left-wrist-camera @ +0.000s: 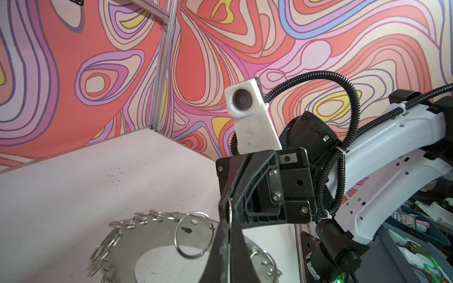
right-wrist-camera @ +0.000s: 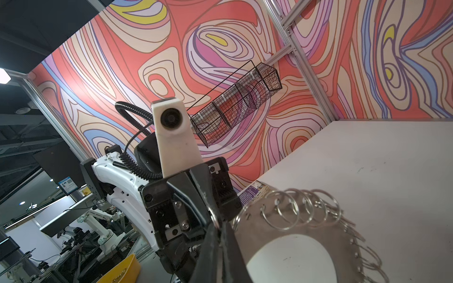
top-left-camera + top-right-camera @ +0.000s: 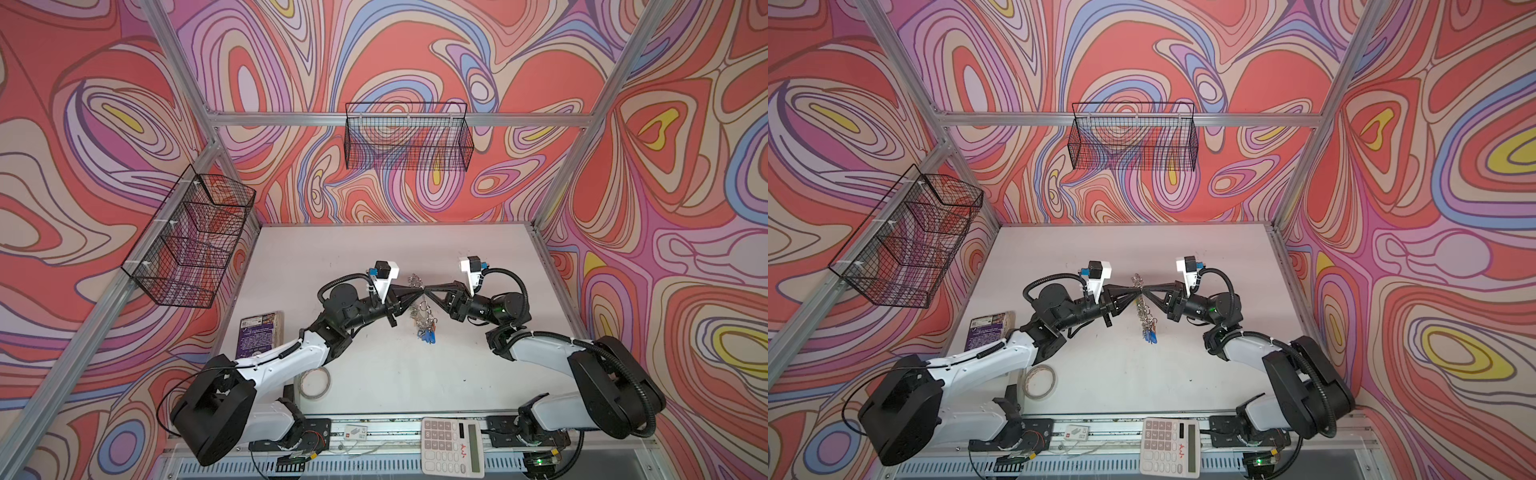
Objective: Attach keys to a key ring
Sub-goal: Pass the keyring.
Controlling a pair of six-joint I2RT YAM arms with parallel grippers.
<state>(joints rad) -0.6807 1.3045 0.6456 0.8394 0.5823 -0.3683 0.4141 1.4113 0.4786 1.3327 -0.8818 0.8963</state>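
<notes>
The key ring (image 3: pixel 420 305), a flat silver disc fringed with small split rings, hangs edge-on above the mid table between both grippers. Its face shows low in the wrist views (image 1: pixel 152 235) (image 2: pixel 282 235). Keys with blue tags (image 3: pixel 428 336) (image 3: pixel 1150 337) dangle from its lower rim. My left gripper (image 3: pixel 419 291) (image 1: pixel 229 220) comes in from the left, shut on a thin split ring (image 1: pixel 230 210) at the disc's rim. My right gripper (image 3: pixel 428 289) (image 2: pixel 221 226) faces it tip to tip, shut on a split ring (image 2: pixel 214 218) at the same spot.
A beige tape roll (image 3: pixel 316 383) lies under the left arm, with a purple box (image 3: pixel 259 332) at the table's left edge. A calculator (image 3: pixel 452 445) and a small white card (image 3: pixel 355 432) sit on the front rail. Wire baskets (image 3: pixel 191 237) (image 3: pixel 409 137) hang on the walls.
</notes>
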